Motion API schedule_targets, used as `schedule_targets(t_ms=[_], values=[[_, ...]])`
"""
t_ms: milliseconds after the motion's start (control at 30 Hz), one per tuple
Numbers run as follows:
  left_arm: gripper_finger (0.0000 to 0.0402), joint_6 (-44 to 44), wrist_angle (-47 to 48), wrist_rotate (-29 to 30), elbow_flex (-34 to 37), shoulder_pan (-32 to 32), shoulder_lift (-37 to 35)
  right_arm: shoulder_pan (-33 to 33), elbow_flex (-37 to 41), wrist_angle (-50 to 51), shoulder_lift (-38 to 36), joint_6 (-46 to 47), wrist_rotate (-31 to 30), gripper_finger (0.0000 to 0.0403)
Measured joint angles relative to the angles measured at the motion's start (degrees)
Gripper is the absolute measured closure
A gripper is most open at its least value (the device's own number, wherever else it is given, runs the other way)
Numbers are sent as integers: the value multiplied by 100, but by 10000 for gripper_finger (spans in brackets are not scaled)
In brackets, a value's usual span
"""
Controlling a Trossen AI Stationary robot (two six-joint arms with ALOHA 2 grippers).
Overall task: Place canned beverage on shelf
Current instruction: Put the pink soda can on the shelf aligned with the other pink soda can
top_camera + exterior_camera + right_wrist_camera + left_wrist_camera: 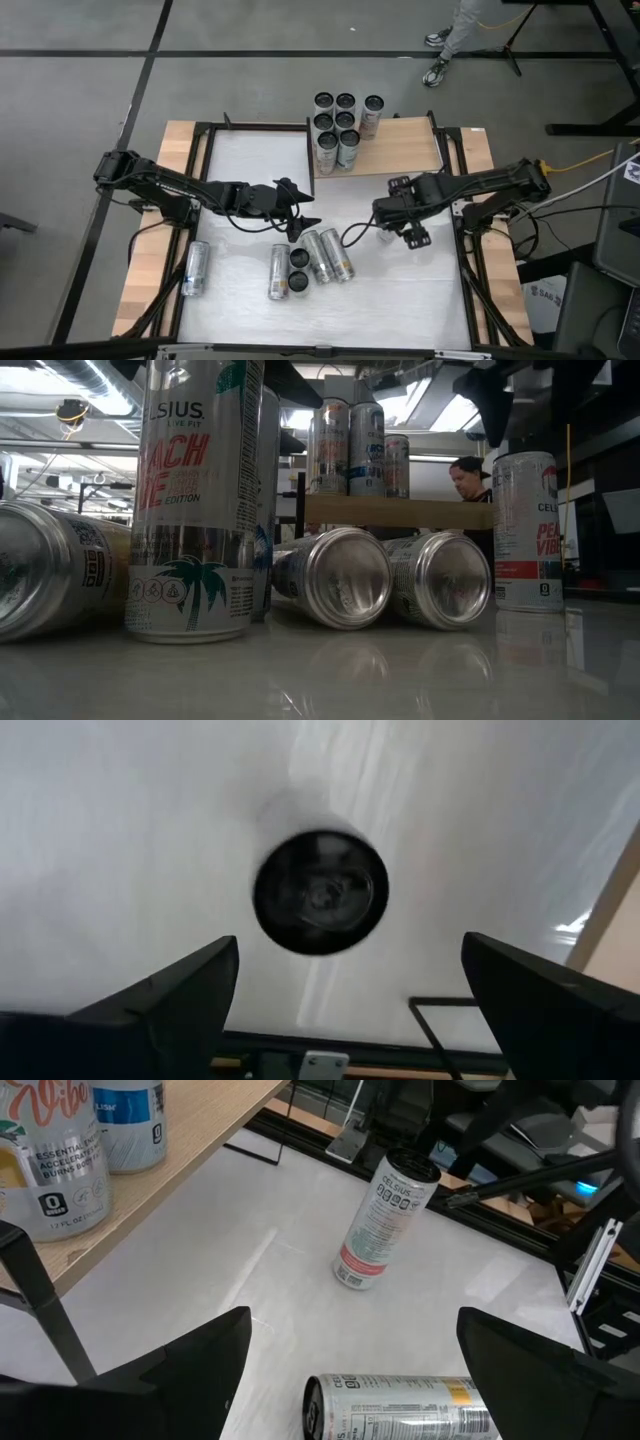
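Several canned beverages stand upright on the left end of the pale wooden shelf at the table's far side. One upright can stands on the white table right below my right gripper, which points straight down, open, above the can's dark top. My left gripper hangs open over the table's middle, with a lying can under it and the upright can ahead of it. More cans lie on their sides near the middle.
A lone can lies at the near left. Two upright cans stand among the lying ones. In the low view one tall can stands close to the camera. The shelf's right half is bare wood. A person stands beyond the table.
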State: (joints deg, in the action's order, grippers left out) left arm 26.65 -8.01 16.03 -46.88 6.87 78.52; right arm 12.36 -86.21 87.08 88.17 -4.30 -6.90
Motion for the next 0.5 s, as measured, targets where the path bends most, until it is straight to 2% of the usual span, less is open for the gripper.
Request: schedule_targets(t_ms=[100,300,500], values=[[52,0,0,34,0,2,-1,0,200,-88,-130,-65,-4,31],[52,-2,0,479,0,0,-1,0,574,-498,-191,-330,166,31],[52,-4,0,575,-1,0,-1,0,868,-846,-187,-598,246,31]])
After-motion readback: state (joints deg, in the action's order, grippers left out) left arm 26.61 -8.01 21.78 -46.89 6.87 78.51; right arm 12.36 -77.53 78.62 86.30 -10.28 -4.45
